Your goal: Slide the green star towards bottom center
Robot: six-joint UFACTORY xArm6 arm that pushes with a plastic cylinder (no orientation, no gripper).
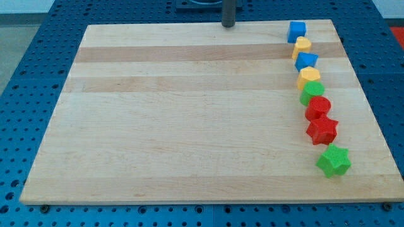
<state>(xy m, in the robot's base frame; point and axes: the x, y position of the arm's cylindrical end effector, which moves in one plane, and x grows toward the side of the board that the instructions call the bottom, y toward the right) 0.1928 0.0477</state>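
camera view showed a pale wooden board [189, 113] on a blue perforated table [25, 50]. my tip [228, 26], a bare rod with nothing to open or close, stood upright at the board's top edge, touching no block. the green star [333, 160] lay well apart, near the bottom right, just below the red star [322, 130], ending a column of blocks.

Green star [333, 160] flat on the wooden board, near its bottom-right corner, just below the red star [322, 130].
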